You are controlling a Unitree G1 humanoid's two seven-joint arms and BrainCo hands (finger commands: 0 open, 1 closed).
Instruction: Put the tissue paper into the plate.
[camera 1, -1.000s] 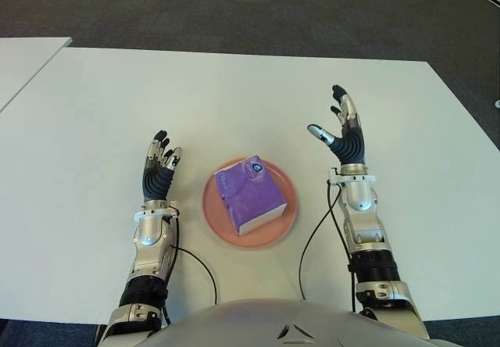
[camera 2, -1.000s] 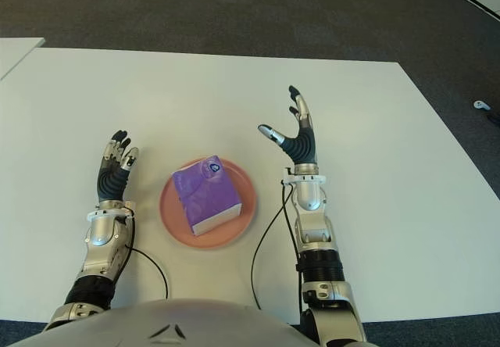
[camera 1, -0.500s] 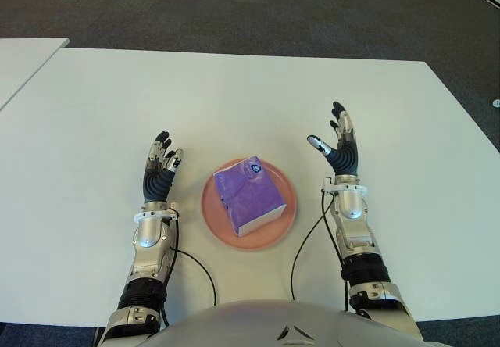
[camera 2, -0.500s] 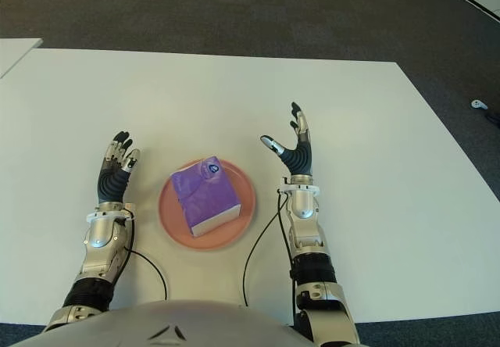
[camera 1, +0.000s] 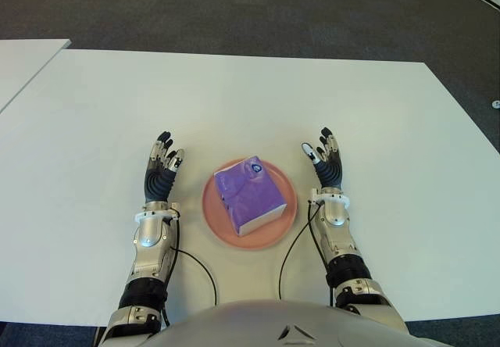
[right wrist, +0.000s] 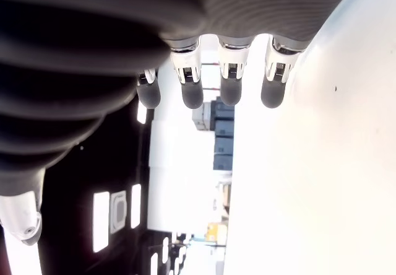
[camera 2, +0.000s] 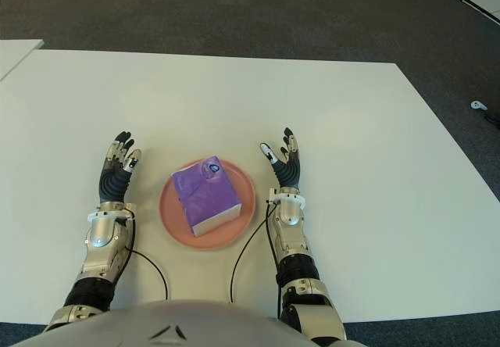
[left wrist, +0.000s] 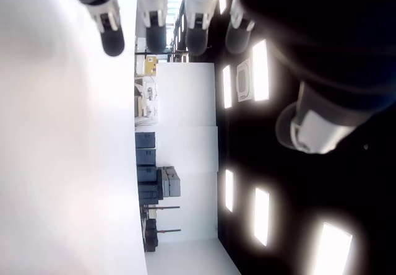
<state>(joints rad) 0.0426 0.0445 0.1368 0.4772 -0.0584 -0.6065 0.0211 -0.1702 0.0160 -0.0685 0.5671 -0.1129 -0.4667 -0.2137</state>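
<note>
A purple tissue pack point(camera 1: 248, 194) lies in the pink round plate point(camera 1: 212, 210) on the white table, near me at the middle. My right hand point(camera 1: 324, 158) is to the right of the plate, fingers straight and spread, holding nothing. My left hand point(camera 1: 161, 163) shows to the left of the plate, fingers also extended and empty. In the right wrist view the fingertips point(right wrist: 190, 94) stand apart with nothing between them, and the left wrist view shows the same for the left fingertips point(left wrist: 152, 38).
The white table point(camera 1: 234, 105) stretches far ahead and to both sides. A second white table's corner point(camera 1: 23, 54) shows at the far left. Dark carpet point(camera 1: 258, 11) lies beyond the table's far edge. Thin black cables point(camera 1: 293, 241) run along both forearms.
My right hand has drawn back toward me and come down, from well above and right of the plate to close beside its right rim. The left hand and the tissue pack have not moved.
</note>
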